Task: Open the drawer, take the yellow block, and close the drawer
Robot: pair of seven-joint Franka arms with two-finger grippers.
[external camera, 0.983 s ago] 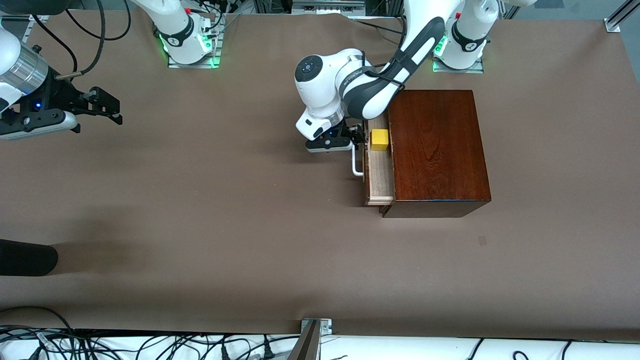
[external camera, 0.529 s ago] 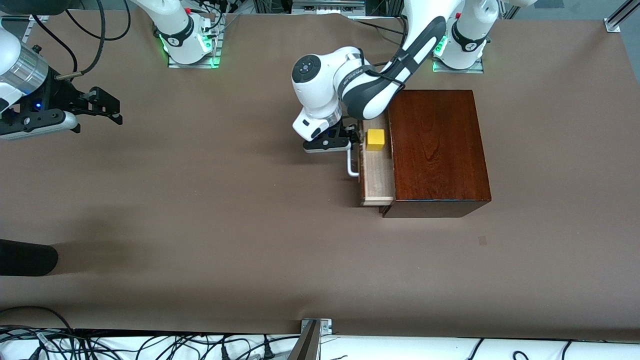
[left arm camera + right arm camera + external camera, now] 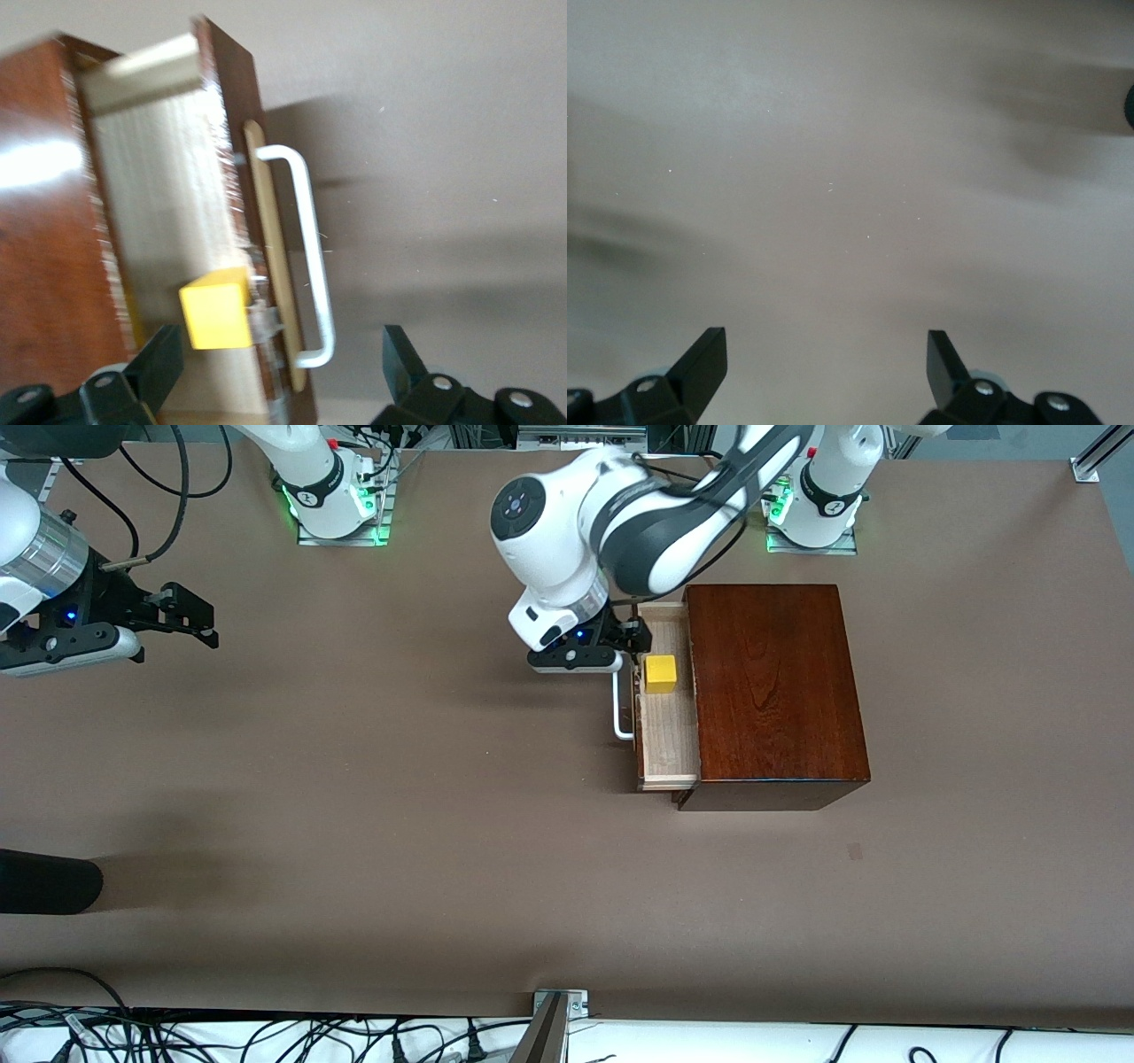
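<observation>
The drawer (image 3: pixel 664 735) of the dark reddish-brown wooden box (image 3: pixel 771 691) stands pulled partly out toward the right arm's end, its pale interior showing. Its white bar handle (image 3: pixel 621 713) is free. The yellow block (image 3: pixel 660 673) sits inside the drawer, at the end nearer the robots. My left gripper (image 3: pixel 634 640) is open and empty, up over the drawer's front edge beside the block. In the left wrist view its open gripper (image 3: pixel 279 341) straddles the block (image 3: pixel 215 308), the drawer front and the handle (image 3: pixel 310 257). My right gripper (image 3: pixel 190 615) waits open over bare table (image 3: pixel 826 345).
A dark rounded object (image 3: pixel 44 881) lies at the right arm's end of the table, near the front camera. A metal bracket (image 3: pixel 558 1005) and cables sit along the table's near edge. Brown table surface lies all round the box.
The drawer has slid farther out toward the right arm's end. My left gripper has let go of the handle, risen and moved toward the robots' bases. The right arm has barely moved.
</observation>
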